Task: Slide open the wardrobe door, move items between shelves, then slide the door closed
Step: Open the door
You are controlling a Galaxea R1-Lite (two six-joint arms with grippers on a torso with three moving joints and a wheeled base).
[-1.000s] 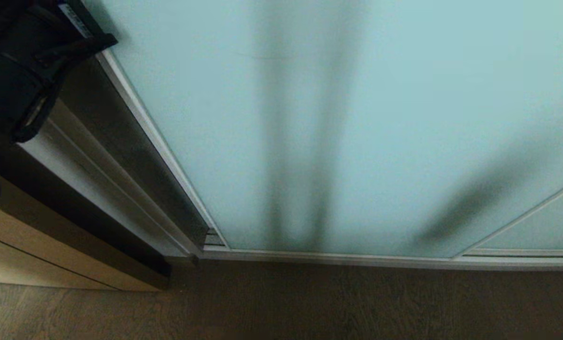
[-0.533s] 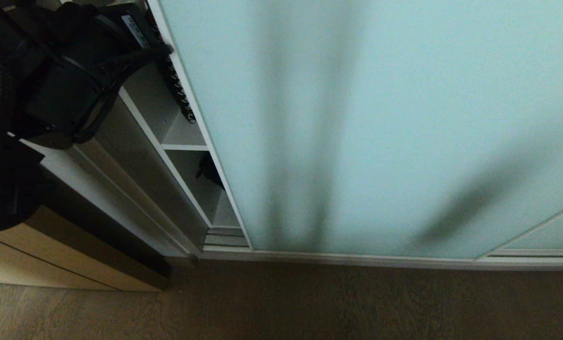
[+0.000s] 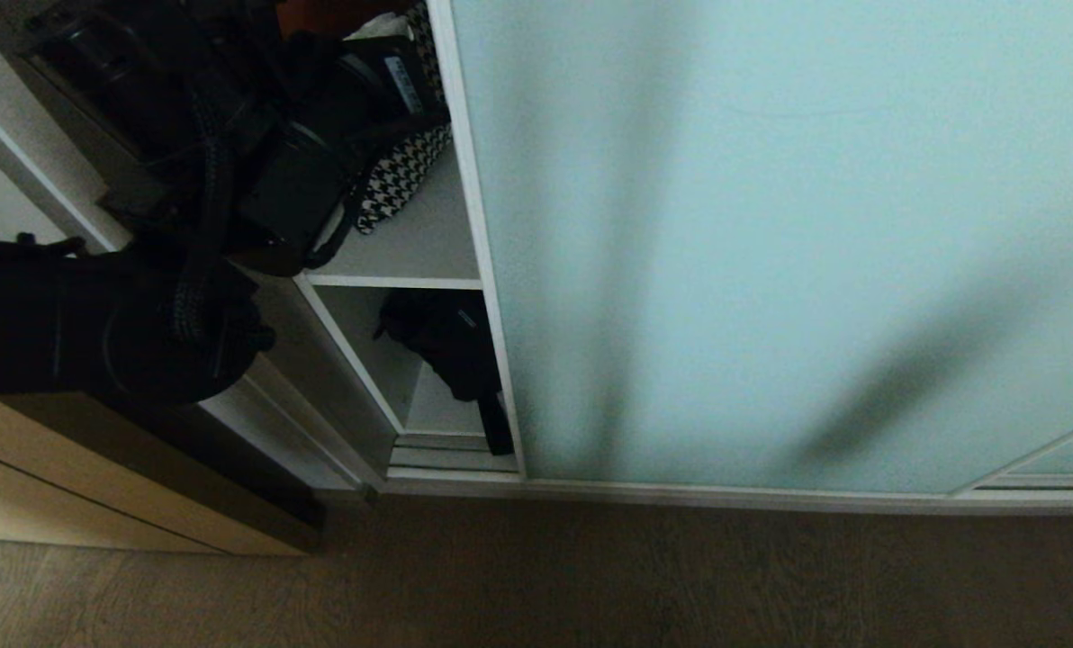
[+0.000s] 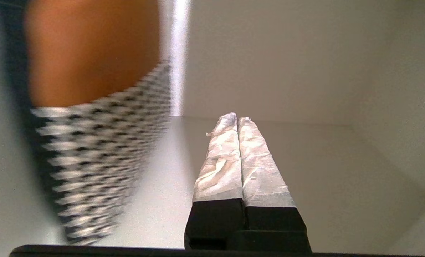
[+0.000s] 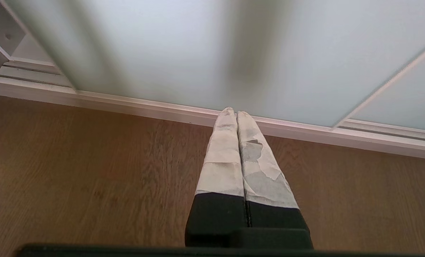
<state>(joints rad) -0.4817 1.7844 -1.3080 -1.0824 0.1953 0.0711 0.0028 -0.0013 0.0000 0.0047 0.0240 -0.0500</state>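
Left claw [image 4: 236,119] pinched, inside shelves [image 4: 305,160]

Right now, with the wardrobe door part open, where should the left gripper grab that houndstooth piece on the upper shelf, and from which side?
Judging by its pose, take the houndstooth piece by its free lower edge, which hangs toward the front of the shelf. Come in from the open front, since the sliding door covers its right. The left gripper is shut, so it must open first.
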